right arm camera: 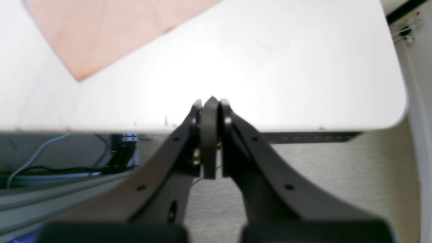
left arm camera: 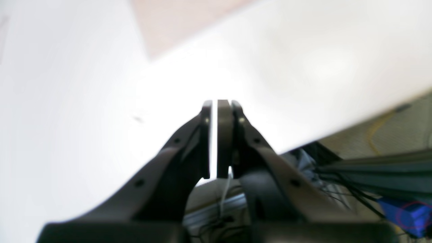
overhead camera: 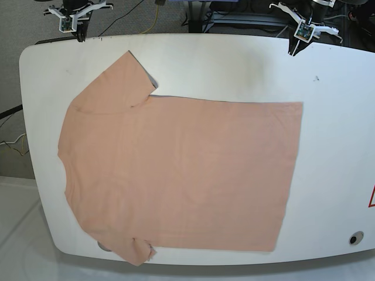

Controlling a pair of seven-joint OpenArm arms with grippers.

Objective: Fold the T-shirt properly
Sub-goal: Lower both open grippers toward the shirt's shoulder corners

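Since the T-shirt (overhead camera: 181, 175) lies flat and unfolded across the white table (overhead camera: 334, 146) while our left gripper (left arm camera: 217, 108) and right gripper (right arm camera: 211, 104) hover closed and empty at its far edge, we should open both, then pinch matching corners.

We see the bench (overhead camera: 328, 117) from overhead in the base view; both wrist views (blurred) look past each gripper across its edge.
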